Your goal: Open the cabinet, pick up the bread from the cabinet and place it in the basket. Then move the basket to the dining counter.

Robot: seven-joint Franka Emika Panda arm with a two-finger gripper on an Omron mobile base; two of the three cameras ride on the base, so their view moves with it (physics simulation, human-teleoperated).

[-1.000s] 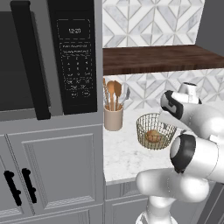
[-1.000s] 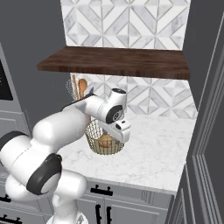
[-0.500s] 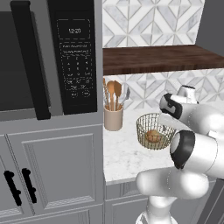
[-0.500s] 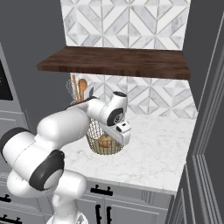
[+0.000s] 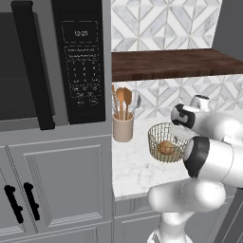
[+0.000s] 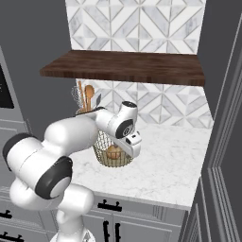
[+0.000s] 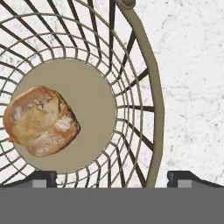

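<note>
**Gripper straddling the basket rim, bread lying inside**

The bread point(image 7: 40, 121) is lying on the pale base of the basket point(image 7: 153, 105), off to one side of it in the hand view. The basket is sitting on the marble table point(image 5: 137, 166) under the dark wooden shelf point(image 5: 171, 64), a little to the right of a beige crock point(image 5: 123, 129) holding wooden utensils point(image 5: 124, 98).

The arm point(image 6: 71, 137) is reaching over the table, and its hand is hanging right at the basket's near-right side in the right base view. In the hand view the gripper point(image 7: 111, 177) is looking straight down into the basket. One fingertip point(image 7: 43, 177) is showing inside the wire wall and the other fingertip point(image 7: 186, 177) outside it, over the bare marble, so the rim is running between them. The fingers are standing well apart, released, grasping nothing; I cannot tell how high they are sitting relative to the rim.

In the left base view the bread point(image 5: 166, 147) is showing through the mesh, low in the basket point(image 5: 156, 137), with the arm's wrist just to its right. To the left a black microwave point(image 5: 52, 61) is sitting above grey panelled doors point(image 5: 57, 185) with black handles. Patterned tiles point(image 6: 142, 23) are backing the table.
</note>
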